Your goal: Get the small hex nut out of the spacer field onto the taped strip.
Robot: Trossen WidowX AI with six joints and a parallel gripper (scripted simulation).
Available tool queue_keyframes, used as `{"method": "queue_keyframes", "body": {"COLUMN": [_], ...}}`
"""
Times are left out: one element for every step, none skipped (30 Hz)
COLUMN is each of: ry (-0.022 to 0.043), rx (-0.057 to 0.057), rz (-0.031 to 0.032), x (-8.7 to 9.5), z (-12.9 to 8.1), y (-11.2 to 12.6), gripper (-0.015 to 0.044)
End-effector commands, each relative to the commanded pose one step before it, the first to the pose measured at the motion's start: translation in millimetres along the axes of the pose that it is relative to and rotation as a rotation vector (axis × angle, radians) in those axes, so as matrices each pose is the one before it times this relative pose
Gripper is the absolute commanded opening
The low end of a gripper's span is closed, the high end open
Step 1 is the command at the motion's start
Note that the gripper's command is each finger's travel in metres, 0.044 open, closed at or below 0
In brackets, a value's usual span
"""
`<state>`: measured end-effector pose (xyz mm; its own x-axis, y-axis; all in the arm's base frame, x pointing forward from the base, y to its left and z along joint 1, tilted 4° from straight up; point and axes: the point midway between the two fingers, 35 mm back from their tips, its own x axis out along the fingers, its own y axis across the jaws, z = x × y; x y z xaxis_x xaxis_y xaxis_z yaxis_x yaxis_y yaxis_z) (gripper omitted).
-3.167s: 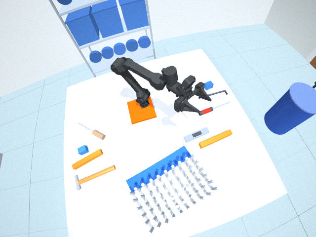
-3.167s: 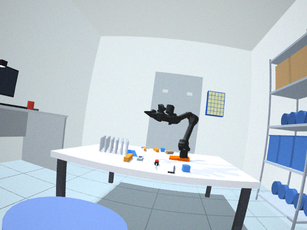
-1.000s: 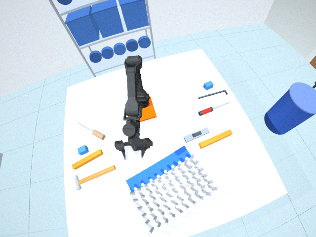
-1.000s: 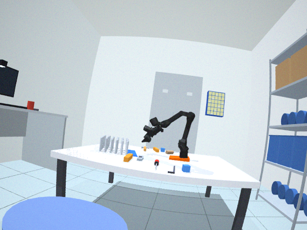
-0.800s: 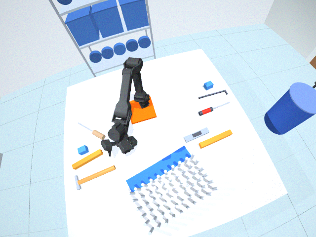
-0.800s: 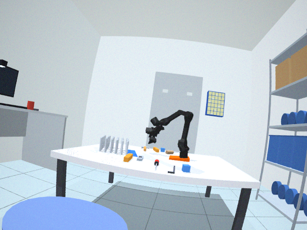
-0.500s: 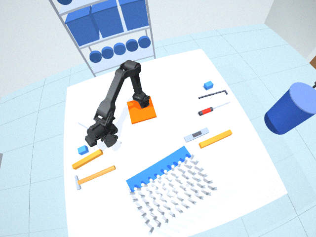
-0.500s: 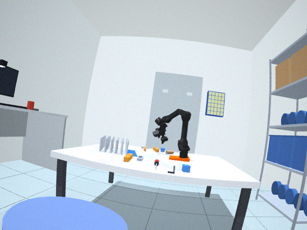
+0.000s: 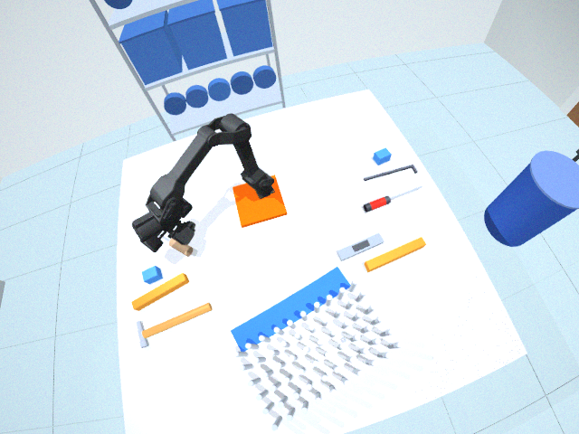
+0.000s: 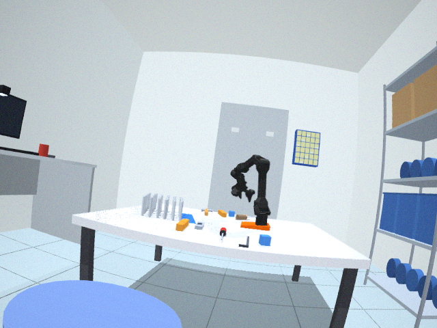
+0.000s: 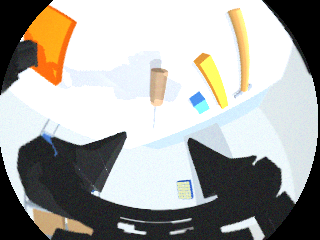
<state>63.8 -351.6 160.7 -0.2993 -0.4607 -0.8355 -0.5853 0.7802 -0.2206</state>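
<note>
My gripper (image 9: pixel 170 239) (image 10: pixel 244 197) (image 11: pixel 158 138) is open and empty, above the table near the wooden-handled tool (image 9: pixel 180 247) (image 10: pixel 241 216) (image 11: pixel 158 86), whose thin shaft shows in the wrist view. The black hex key (image 9: pixel 388 173) (image 10: pixel 248 242) and the red screwdriver (image 9: pixel 376 203) (image 10: pixel 222 231) lie on the opposite side of the arm's base. The hammer (image 9: pixel 176 320) (image 11: pixel 244 55) lies left of the blue taped strip (image 9: pixel 289 303) (image 10: pixel 188 218). Rows of metal spacers (image 9: pixel 276 422) (image 10: pixel 173 208) stand behind the strip. I cannot make out the nut among them.
Blue cubes (image 9: pixel 152 274) (image 9: pixel 382 156) (image 10: pixel 264 240) and yellow-orange bars (image 9: pixel 160 291) (image 9: pixel 394 254) (image 10: pixel 182 224) lie on both sides. A grey block with a dark inset (image 9: pixel 346 251) (image 10: pixel 199 225) lies right of the strip. The arm stands on an orange plate (image 9: pixel 261 213).
</note>
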Motion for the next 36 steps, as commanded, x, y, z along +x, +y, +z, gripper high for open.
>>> {"method": "queue_keyframes", "body": {"ry": [0.00498, -0.0001, -0.00008, -0.00005, -0.00002, 0.0, 0.0, 0.0, 0.0, 0.0, 0.0, 0.0, 0.0, 0.0, 0.0, 0.0, -0.00464, -0.00005, 0.0, 0.0, 0.0, 0.0, 0.0, 0.0, 0.0, 0.0, 0.0, 0.0, 0.0, 0.0, 0.0, 0.0, 0.00002, 0.00005, 0.00008, 0.00009], "rx": [-0.0107, 0.0001, 0.0001, 0.0, 0.0, 0.0, 0.0, 0.0, 0.0, 0.0, 0.0, 0.0, 0.0, 0.0, 0.0, 0.0, -0.0051, 0.0, 0.0, 0.0, 0.0, 0.0, 0.0, 0.0, 0.0, 0.0, 0.0, 0.0, 0.0, 0.0, 0.0, 0.0, 0.0, 0.0001, 0.0001, 0.0001], "rz": [0.00786, -0.00019, -0.00011, -0.00005, -0.00001, 0.0, 0.0, 0.0, 0.0, 0.0, 0.0, 0.0, 0.0, 0.0, 0.0, 0.0, 0.00047, 0.00007, 0.0, 0.0, 0.0, 0.0, 0.0, 0.0, 0.0, 0.0, 0.0, 0.0, 0.0, 0.0, 0.0, 0.0, 0.0, -0.00001, -0.00001, -0.00001], "x": [18.8, 13.4, 10.12, 5.98, 1.98, 0.0, 0.0, 0.0, 0.0, 0.0, 0.0, 0.0, 0.0, 0.0, 0.0, 0.0, -0.79, -0.44, 0.0, 0.0, 0.0, 0.0, 0.0, 0.0, 0.0, 0.0, 0.0, 0.0, 0.0, 0.0, 0.0, 0.0, 0.23, 0.68, 1.14, 1.38], "z": [9.38, 9.17, 7.18, 4.34, 1.45, 0.0, 0.0, 0.0, 0.0, 0.0, 0.0, 0.0, 0.0, 0.0, 0.0, 0.0, 0.79, 0.48, 0.0, 0.0, 0.0, 0.0, 0.0, 0.0, 0.0, 0.0, 0.0, 0.0, 0.0, 0.0, 0.0, 0.0, 0.15, 0.45, 0.75, 0.92], "y": [-2.55, -1.08, -0.24, 0.11, 0.08, 0.0, 0.0, 0.0, 0.0, 0.0, 0.0, 0.0, 0.0, 0.0, 0.0, 0.0, 0.88, 1.04, 0.0, 0.0, 0.0, 0.0, 0.0, 0.0, 0.0, 0.0, 0.0, 0.0, 0.0, 0.0, 0.0, 0.0, 0.01, 0.02, 0.04, 0.06], "gripper": [0.044, 0.044, 0.044, 0.044, 0.044, 0.044, 0.044, 0.044, 0.044, 0.044, 0.044, 0.044, 0.044, 0.044, 0.044, 0.044, 0.044, 0.044, 0.0414, 0.0388, 0.0361, 0.0335, 0.0309, 0.0282, 0.028, 0.028, 0.028, 0.028, 0.028, 0.028, 0.028, 0.028, 0.028, 0.028, 0.028, 0.028]}}
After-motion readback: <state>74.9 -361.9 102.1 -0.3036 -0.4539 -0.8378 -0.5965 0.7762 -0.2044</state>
